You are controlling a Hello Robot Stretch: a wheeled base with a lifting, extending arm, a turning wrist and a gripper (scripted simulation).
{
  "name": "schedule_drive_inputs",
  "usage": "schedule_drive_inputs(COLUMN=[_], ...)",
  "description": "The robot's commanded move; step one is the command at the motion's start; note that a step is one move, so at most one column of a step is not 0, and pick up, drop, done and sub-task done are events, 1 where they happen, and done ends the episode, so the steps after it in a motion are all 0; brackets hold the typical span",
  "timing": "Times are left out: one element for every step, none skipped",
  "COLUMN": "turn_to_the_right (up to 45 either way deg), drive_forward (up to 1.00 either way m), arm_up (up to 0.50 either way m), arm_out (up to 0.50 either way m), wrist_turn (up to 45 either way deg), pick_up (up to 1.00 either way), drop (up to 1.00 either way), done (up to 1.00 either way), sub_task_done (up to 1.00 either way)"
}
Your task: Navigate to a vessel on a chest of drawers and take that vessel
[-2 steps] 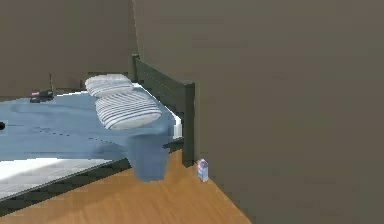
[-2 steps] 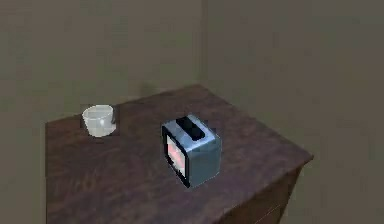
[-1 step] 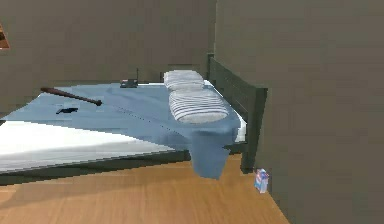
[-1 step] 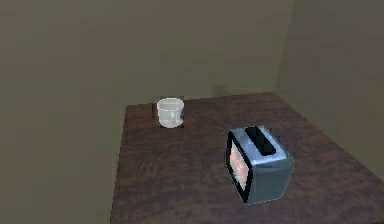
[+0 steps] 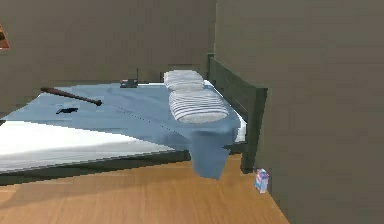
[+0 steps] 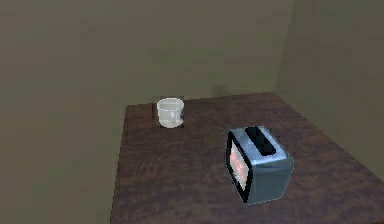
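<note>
Pale vessel point(image 6: 171, 112) upright on a dark wooden top point(image 6: 150, 178), in its far left part.
A grey toaster point(image 6: 258, 165) sits on the same top, nearer and more to the right, well apart from the vessel. How the gripper's fingers stand I cannot tell, and also not where the vessel lies from them. In the forward view there is a bed point(image 5: 120, 122) with a blue cover, striped pillows point(image 5: 195, 100) at its far right end, a dark bat point(image 5: 72, 96) lying on it, and a small box point(image 5: 262, 181) on the wooden floor point(image 5: 150, 200) near its right corner.

Dim, even light; soft shadows
</note>
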Motion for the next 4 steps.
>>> schedule_drive_inputs(turn_to_the_right=[0.0, 0.0, 0.0, 0.0], drive_forward=[0.0, 0.0, 0.0, 0.0], arm_up=[0.38, 0.0, 0.0, 0.0], arm_out=[0.0, 0.34, 0.0, 0.0], wrist_turn=[0.0, 0.0, 45.0, 45.0], pick_up=[0.0, 0.0, 0.0, 0.0], drop=[0.0, 0.0, 0.0, 0.0], done=[0.0, 0.0, 0.0, 0.0], sub_task_done=[0.0, 0.0, 0.0, 0.0])
